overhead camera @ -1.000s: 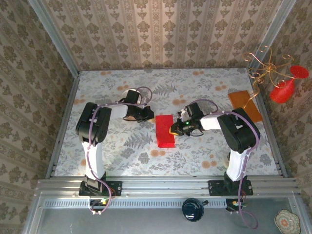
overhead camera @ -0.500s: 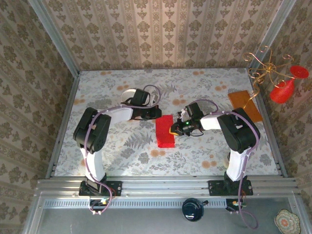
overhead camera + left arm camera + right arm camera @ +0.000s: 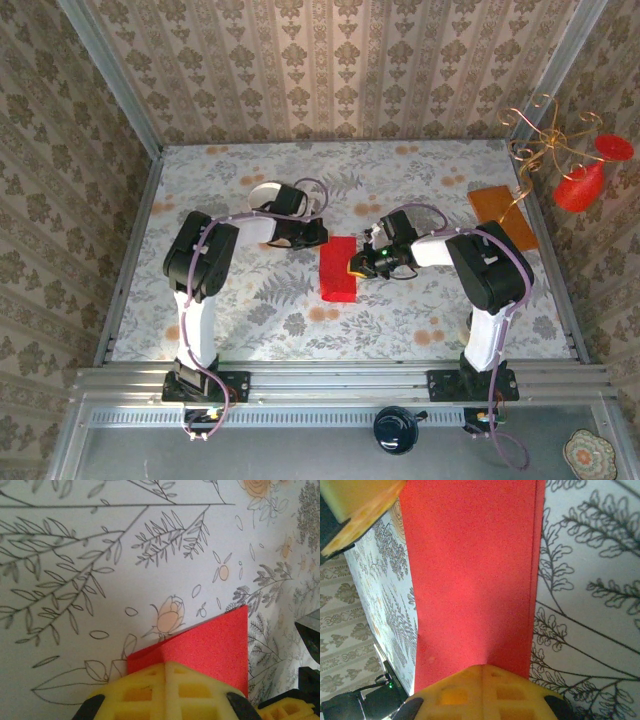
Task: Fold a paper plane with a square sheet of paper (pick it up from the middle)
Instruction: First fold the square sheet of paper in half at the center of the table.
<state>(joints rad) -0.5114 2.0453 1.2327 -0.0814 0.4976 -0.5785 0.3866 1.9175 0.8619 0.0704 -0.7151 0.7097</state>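
Red, thin and doubled over into a narrow rectangle: the square sheet of paper (image 3: 339, 268), flat on the flowered table cloth (image 3: 260, 300) at mid-table, between the two arms. Nothing dart-shaped about it yet; looks like an early fold, with most of the creasing left to do.

Pinned at the middle of its right-hand long edge by the right gripper (image 3: 356, 266), closed tight with nothing caught inside, yellow tips down on the paper. Seems meant as a weight, to stop the doubled layers springing open or sliding.

Met at the far left corner by the left gripper (image 3: 312, 233), likewise closed and empty, tips on or just over that corner as seen from its own wrist. Probably there to rub the crease flat, or to catch the corner for a diagonal fold; cannot tell which.

Well apart at the far right, and no part of this: orange-brown board (image 3: 500, 215).
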